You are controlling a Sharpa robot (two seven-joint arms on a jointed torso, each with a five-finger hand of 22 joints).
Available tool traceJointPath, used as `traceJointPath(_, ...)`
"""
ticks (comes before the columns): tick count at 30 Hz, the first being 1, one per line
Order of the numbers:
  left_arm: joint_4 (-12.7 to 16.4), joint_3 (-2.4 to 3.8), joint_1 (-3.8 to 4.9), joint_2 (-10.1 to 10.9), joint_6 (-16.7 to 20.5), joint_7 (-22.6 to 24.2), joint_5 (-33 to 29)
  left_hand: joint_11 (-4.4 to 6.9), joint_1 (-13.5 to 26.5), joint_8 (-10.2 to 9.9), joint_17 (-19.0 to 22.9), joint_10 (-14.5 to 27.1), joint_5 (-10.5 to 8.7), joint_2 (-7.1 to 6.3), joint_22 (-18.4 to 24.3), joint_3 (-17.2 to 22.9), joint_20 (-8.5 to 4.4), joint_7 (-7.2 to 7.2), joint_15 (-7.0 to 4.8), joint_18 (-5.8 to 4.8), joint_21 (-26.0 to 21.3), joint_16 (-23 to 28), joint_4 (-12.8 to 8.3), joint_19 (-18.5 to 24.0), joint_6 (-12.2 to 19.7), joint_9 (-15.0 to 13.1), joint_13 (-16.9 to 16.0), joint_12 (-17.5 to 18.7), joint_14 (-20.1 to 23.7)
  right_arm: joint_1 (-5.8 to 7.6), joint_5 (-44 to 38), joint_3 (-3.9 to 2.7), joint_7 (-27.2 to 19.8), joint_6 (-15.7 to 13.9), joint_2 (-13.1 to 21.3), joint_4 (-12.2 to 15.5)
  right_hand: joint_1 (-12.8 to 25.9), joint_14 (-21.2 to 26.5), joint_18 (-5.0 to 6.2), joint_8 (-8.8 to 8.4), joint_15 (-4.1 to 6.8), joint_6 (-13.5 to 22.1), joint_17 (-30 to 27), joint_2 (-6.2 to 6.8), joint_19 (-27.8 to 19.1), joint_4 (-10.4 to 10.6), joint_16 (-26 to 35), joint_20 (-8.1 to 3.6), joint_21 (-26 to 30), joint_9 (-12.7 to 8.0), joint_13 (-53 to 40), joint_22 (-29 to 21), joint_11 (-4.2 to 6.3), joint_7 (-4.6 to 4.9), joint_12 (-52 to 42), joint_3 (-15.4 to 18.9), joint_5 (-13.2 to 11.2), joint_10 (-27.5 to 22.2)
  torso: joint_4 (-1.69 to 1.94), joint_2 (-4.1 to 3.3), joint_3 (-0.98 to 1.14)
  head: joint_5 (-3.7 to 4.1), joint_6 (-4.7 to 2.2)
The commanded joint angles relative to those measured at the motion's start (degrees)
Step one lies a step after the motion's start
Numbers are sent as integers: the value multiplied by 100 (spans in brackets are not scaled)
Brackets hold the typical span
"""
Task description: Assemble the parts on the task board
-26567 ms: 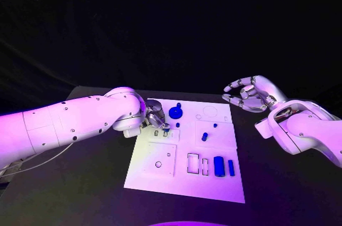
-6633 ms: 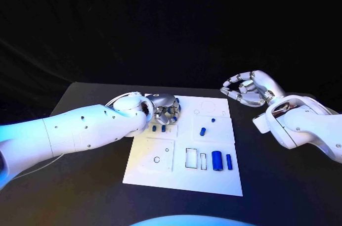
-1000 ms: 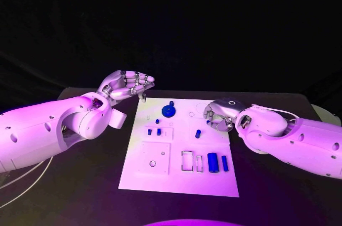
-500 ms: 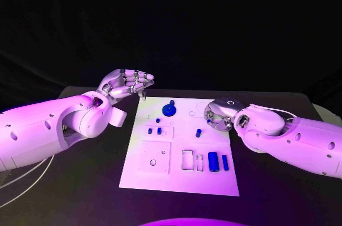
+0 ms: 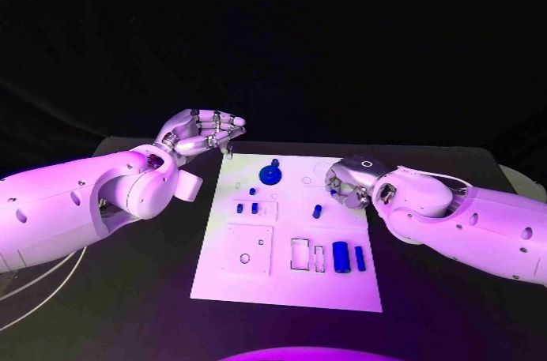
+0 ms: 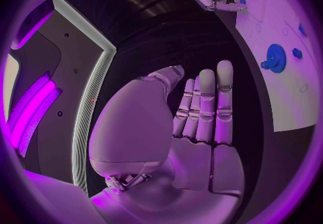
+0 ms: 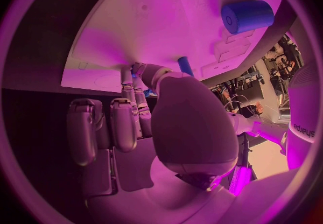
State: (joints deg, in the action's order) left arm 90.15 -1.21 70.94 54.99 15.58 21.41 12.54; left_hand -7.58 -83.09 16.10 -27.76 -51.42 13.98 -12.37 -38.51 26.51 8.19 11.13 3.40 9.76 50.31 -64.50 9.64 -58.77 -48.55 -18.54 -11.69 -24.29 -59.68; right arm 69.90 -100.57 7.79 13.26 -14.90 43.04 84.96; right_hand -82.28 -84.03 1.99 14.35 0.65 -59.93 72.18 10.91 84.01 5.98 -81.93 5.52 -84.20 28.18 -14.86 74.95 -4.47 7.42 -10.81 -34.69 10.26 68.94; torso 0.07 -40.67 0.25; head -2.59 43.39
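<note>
1. Nearest, the white board (image 5: 228, 286) lies flat on the black table (image 5: 137, 313); a thick blue cylinder (image 5: 340, 253) and a thin blue bar (image 5: 359, 257) lie beside two empty rectangular slots (image 5: 299, 253).
2. Mid-board: two small blue pegs (image 5: 247, 208) stand upright, presumably seated; one short blue pin (image 5: 316, 212) lies loose.
3. Right hand (image 5: 348, 184) reaches down at the board's far right, fingers together, tips at a small blue piece (image 7: 185, 65); whether they clamp it I cannot tell.
4. Far side: blue gear (image 5: 270, 175) sits on the board.
5. Left hand (image 5: 203, 134) is raised clear, fingers nearly straight, holding nothing; likely parked out of the way.
</note>
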Motion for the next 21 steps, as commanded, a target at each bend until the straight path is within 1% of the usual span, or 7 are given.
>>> traceJointPath(1,17,5,4,-2,6,7,-46,4,-69,16,9,-12,34,-9,5,49,-17,-1,-39,87,-17,1,0,-21,-18,12,5,-16,8,-65,-142,44,153,196,-10,2,-29,-250,-61,18,36,-35,-13,-124,298,-42,-12,-34,-24,10,-30,1233,127,-1,-13,2,-33,169,2,0,-1,1,4)
traceJointPath(11,17,5,4,4,-27,-62,-46,-12,-68,5,27,48,33,-32,5,65,-15,13,-27,82,-20,9,-3,-20,9,25,21,-9,22,-73,-218,43,278,-125,38,88,81,-246,-59,25,37,-19,-42,-111,294,-61,-2,-42,-17,39,-23,1234,126,-6,35,24,-101,169,5,0,-2,3,14)
traceJointPath(13,16,4,4,5,-31,-73,-46,-18,-67,3,34,69,33,-38,6,70,-13,18,-23,80,-23,13,-3,-16,18,30,26,-8,32,-73,-224,41,296,-193,60,117,121,-245,-61,29,37,-19,-45,-105,297,-58,-1,-43,-21,47,-22,1237,128,-11,47,37,-131,174,7,5,-7,4,16)
traceJointPath(21,13,4,4,6,-52,-106,-46,-31,-62,-8,52,115,34,-51,9,81,-5,32,-11,79,-33,22,-3,-3,49,42,37,-12,56,-57,-233,16,346,-458,167,253,157,-246,-65,31,39,-18,-44,-104,307,-56,-3,-44,-40,56,-21,1247,131,-17,60,44,-156,181,1,7,-3,-3,2)
